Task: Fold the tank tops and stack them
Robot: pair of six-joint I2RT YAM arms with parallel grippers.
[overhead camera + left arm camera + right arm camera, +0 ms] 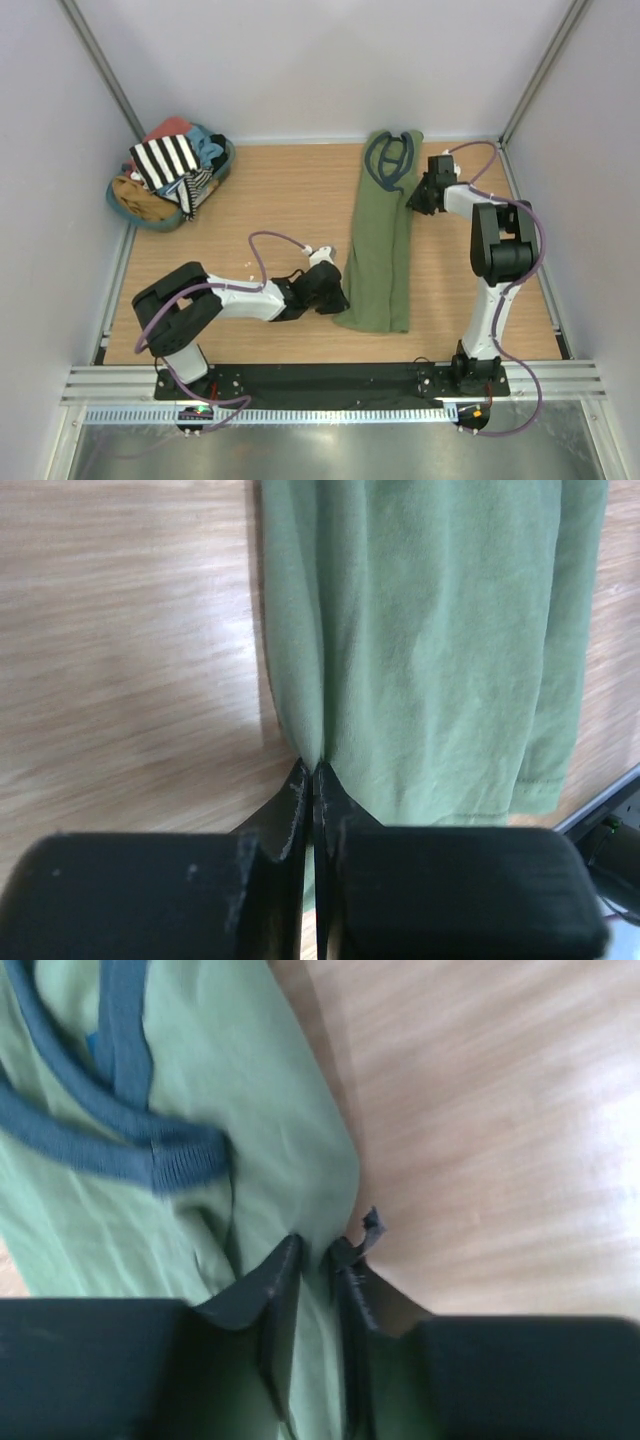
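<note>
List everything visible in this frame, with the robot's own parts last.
olive green cloth tank top: one, green with dark blue trim, a long folded strip right of centre
black-and-white striped cloth tank top: one, on top of the basket pile
teal oval basket: one, far left corner
salmon-red garment: one, in the basket
light blue garment: one, in the basket
mustard-tan cloth: one, in the basket
wooden table: one, light brown
left claw: black, shut on the green top's near hem
right claw: black, closing on its far edge
</note>
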